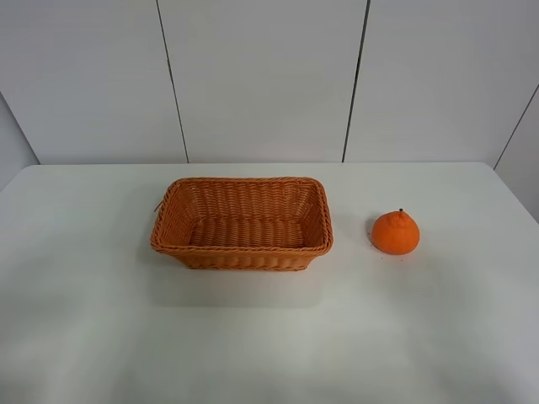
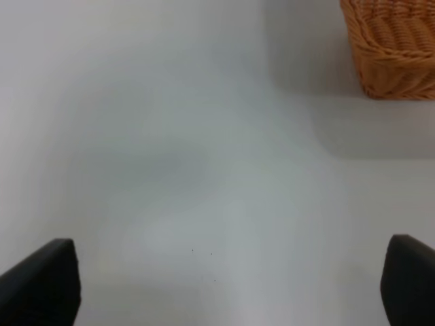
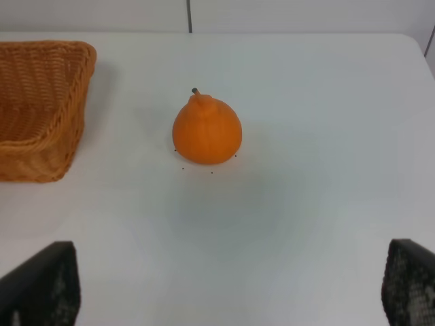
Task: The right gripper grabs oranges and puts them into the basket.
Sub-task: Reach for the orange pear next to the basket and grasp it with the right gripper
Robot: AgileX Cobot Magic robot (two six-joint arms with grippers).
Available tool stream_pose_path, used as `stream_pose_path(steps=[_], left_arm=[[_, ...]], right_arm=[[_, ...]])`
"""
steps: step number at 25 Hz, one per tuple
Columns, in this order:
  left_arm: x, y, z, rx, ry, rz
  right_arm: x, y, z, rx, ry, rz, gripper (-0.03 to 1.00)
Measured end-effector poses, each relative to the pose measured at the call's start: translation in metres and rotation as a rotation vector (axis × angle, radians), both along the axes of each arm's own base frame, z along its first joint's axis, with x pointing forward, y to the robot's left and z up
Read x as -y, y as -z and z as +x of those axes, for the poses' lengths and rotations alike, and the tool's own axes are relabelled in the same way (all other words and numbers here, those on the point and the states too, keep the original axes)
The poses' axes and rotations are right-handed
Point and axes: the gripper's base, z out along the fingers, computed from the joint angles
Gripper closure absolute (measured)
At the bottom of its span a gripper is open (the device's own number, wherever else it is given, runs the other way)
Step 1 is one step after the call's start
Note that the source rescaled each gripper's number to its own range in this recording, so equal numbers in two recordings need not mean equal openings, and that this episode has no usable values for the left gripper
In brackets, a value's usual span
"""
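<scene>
The orange sits upright on the white table, to the right of the wicker basket, apart from it. The basket holds nothing that I can see. In the right wrist view the orange lies ahead of my right gripper, whose fingers stand wide apart and hold nothing; the basket's corner shows beside it. My left gripper is open and holds nothing, with the basket's corner some way off. Neither arm shows in the exterior high view.
The white table runs to a pale panelled wall at the back. The table's right edge lies a short way beyond the orange.
</scene>
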Motion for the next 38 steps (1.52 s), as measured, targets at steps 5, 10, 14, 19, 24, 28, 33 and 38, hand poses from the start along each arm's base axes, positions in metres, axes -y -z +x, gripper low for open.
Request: stream_pose_path(steps=[5, 10, 14, 19, 24, 28, 33, 38], left_arm=[[0.0, 0.0, 0.0, 0.0, 0.0, 0.0], [0.0, 0.0, 0.0, 0.0, 0.0, 0.0], [0.0, 0.0, 0.0, 0.0, 0.0, 0.0], [0.0, 0.0, 0.0, 0.0, 0.0, 0.0], [0.0, 0.0, 0.0, 0.0, 0.0, 0.0], [0.0, 0.0, 0.0, 0.0, 0.0, 0.0], [0.0, 0.0, 0.0, 0.0, 0.0, 0.0], [0.0, 0.0, 0.0, 0.0, 0.0, 0.0]], right_arm=[[0.0, 0.001, 0.0, -0.003, 0.001, 0.001, -0.01], [0.0, -0.002, 0.001, -0.008, 0.001, 0.002, -0.01], [0.0, -0.024, 0.024, -0.107, 0.001, 0.004, -0.01], [0.002, -0.05, 0.09, -0.335, 0.002, 0.009, -0.01], [0.004, -0.043, 0.182, -0.585, 0.004, 0.014, -0.01], [0.005, -0.018, 0.257, -0.75, -0.009, 0.002, -0.01], [0.007, 0.013, 0.336, -0.896, -0.024, -0.01, -0.01], [-0.006, 0.04, 0.387, -0.983, -0.079, -0.049, -0.01]])
